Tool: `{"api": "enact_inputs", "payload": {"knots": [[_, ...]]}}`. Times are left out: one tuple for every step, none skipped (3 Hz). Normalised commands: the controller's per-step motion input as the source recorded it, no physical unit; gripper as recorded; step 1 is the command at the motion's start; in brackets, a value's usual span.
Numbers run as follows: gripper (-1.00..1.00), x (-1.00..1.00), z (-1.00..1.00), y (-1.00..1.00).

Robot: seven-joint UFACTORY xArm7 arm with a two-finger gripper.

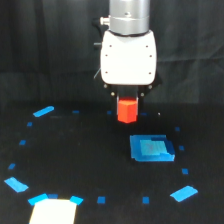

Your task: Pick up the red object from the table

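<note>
The red object, a small red-orange faceted block, sits directly under the white gripper body in the middle of the exterior view. My gripper points straight down with its short dark fingers close on either side of the block's top, shut on it. The block's upper face is tucked against the underside of the gripper. Whether its base touches the black table or hangs just above it cannot be told from this view.
A flat blue square tray lies in front of the block, toward the exterior view's right. Blue tape strips and small blue marks ring the table. A pale rectangular patch sits at the bottom left edge.
</note>
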Motion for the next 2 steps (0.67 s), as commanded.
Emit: {"api": "enact_inputs", "payload": {"knots": [[-0.93,-0.15,-0.15,0.04],[-1.00,0.28,-0.28,-0.13]]}}
